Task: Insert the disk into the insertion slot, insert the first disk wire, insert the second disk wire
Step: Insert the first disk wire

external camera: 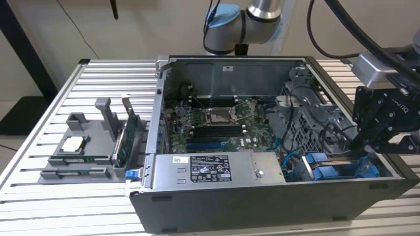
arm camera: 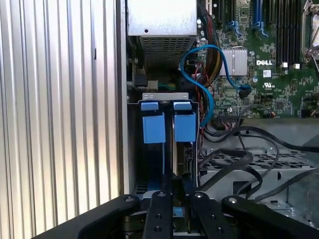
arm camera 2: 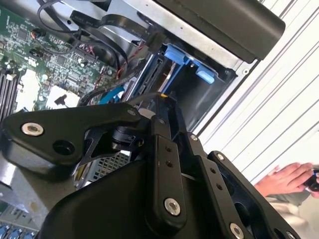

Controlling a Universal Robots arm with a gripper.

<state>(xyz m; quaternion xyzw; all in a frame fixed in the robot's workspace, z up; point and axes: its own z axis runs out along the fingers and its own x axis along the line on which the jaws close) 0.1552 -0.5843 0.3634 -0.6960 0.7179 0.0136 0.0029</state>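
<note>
We see the gripper pinching a black cable's end near the blue-framed disk upright in the bay beside the power supply, and judge the disk stiff, heavy, shock-sensitive, best held by its frame edges.

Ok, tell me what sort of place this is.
Probably a robotics lab or test bench for computer assembly: an open desktop computer case lies on a ribbed metal table, a robot arm rises behind it, and a grey fixture holding components sits beside the case.
</note>
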